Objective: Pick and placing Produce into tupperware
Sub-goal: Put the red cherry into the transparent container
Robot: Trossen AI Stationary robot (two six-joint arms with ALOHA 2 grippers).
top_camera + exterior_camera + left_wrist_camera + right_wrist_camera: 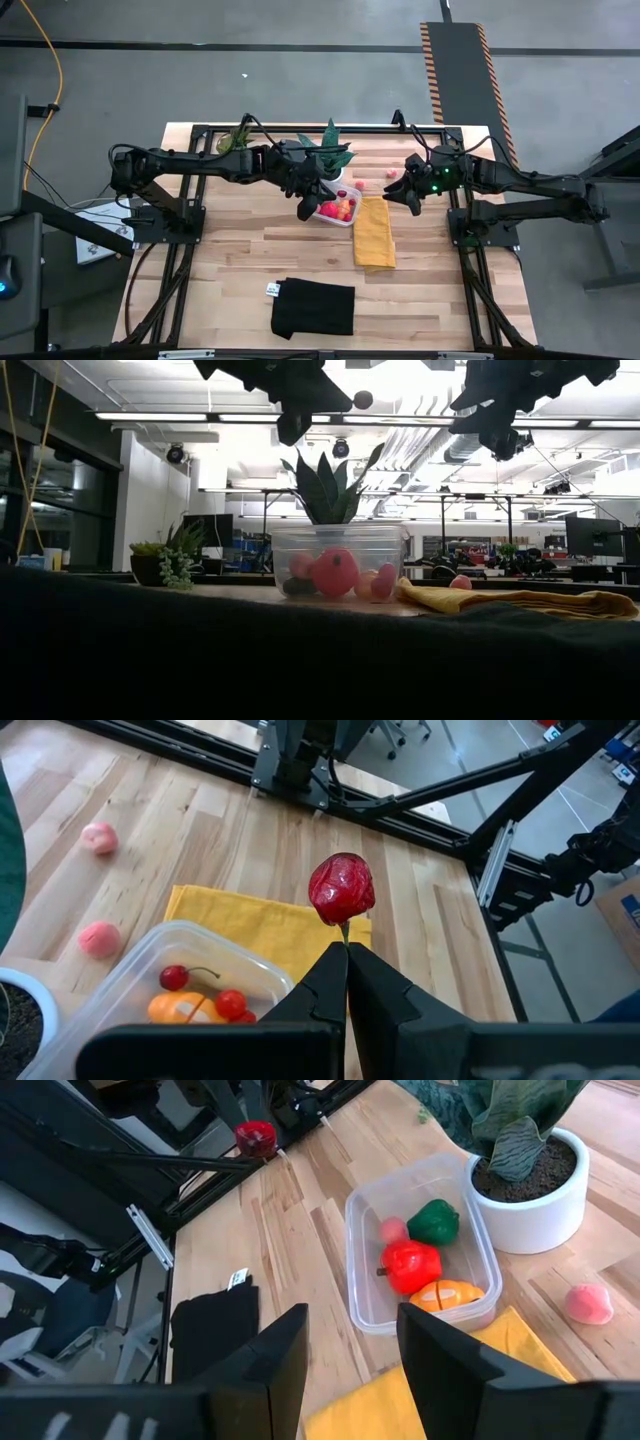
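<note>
My left gripper [346, 958] is clenched on the stem of a red fruit [341, 888], frame centre, above the tupperware [338, 207]. A yellow cloth [374, 231] lies just right. My right gripper [350, 1342] hangs parted, seemingly empty.

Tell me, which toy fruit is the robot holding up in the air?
The dark red fruit, pinched by its stem in the left gripper. The other produce sits in the tupperware or on the table.
</note>
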